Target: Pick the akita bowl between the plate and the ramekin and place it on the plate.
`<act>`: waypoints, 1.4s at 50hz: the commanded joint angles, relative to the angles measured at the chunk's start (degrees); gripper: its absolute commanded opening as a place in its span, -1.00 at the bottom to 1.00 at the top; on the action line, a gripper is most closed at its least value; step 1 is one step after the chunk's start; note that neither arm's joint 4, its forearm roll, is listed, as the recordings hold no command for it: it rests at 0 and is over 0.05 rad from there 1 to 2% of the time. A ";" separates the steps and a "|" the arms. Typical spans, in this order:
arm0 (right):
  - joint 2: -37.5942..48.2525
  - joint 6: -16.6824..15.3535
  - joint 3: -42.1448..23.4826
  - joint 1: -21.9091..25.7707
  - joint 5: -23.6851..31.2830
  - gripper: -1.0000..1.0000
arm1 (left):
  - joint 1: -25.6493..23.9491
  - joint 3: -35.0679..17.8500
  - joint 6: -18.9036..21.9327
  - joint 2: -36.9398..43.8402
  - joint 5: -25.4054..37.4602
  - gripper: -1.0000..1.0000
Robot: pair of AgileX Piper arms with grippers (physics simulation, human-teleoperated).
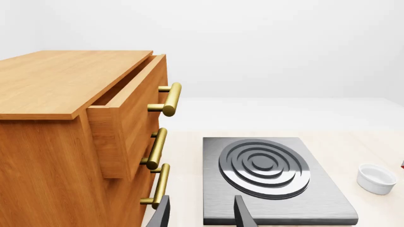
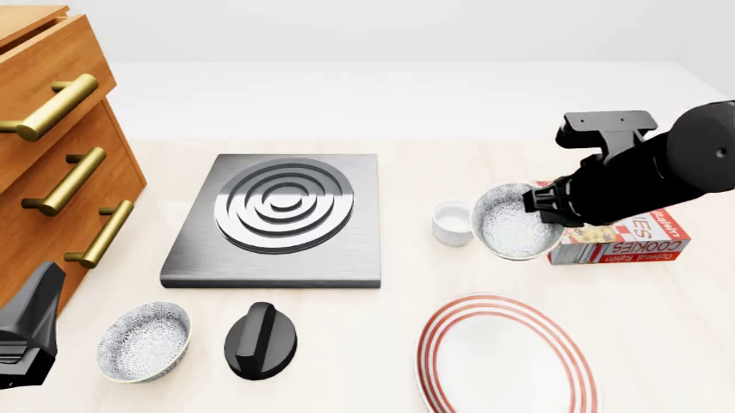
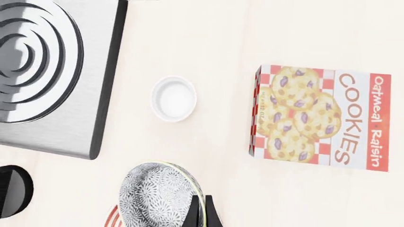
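Note:
The akita bowl (image 2: 511, 224), speckled grey and white, hangs tilted above the table, with my right gripper (image 2: 540, 206) shut on its rim. In the right wrist view the bowl (image 3: 161, 196) stands on edge next to a dark finger (image 3: 203, 213). The small white ramekin (image 2: 453, 222) sits just left of the bowl. The white plate (image 2: 505, 361) with red rings lies nearer, below the bowl, with nothing on it. My left gripper (image 1: 202, 216) is open and holds nothing, low at the front left (image 2: 29, 331).
A look-alike speckled bowl (image 2: 144, 342) and a black knob (image 2: 262, 341) lie at the front left. The grey stove plate (image 2: 281, 215) sits mid-table. A cookie box (image 2: 626, 241) lies under my right arm. A wooden drawer cabinet (image 2: 58, 146) stands left, its top drawer (image 1: 129, 118) pulled out.

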 commanded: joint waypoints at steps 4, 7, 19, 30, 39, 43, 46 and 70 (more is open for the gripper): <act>-9.69 -3.45 1.22 0.47 6.11 -1.00 | 0.00 0.00 0.00 0.00 0.00 1.00; -9.93 -2.94 1.97 2.16 6.88 -1.00 | 0.00 0.00 0.00 0.00 0.00 1.00; -12.95 -1.65 8.55 5.47 6.02 -1.00 | 0.00 0.00 0.00 0.00 0.00 1.00; -15.63 -1.89 15.08 5.30 4.24 -1.00 | 0.00 0.00 0.00 0.00 0.00 1.00; -14.17 0.58 19.65 7.27 0.52 -1.00 | 0.00 0.00 0.00 0.00 0.00 1.00; -14.31 0.79 20.63 7.76 0.23 -1.00 | 0.00 0.00 0.00 0.00 0.00 1.00; -13.39 0.90 21.56 8.25 -1.04 -1.00 | 0.00 0.00 0.00 0.00 0.00 1.00; -1.21 2.38 26.95 9.11 -14.09 -1.00 | 0.00 0.00 0.00 0.00 0.00 1.00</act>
